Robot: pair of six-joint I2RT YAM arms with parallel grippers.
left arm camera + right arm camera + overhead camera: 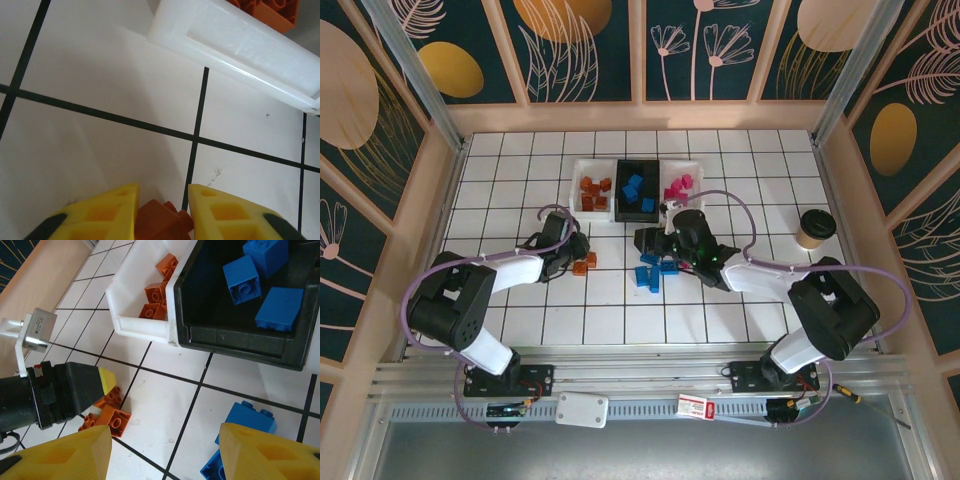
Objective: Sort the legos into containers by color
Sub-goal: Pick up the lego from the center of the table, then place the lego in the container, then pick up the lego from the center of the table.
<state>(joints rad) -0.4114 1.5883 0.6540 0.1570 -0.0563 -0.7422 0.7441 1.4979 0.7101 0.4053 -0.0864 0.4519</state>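
The white-tiled surface (620,310), gridded in black, carries three containers in a row at 12 o'clock: left white bin (576,190), black bin (638,164), right white bin (692,166). Loose orange legos (585,263) lie toward 9 o'clock, blue legos (652,275) at centre, and a paper cup (813,228) at 3 o'clock.

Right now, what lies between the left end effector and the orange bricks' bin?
Just bare tile with black grout lines, in the left wrist view. The left end effector is closing on an orange brick, apart from the bin.
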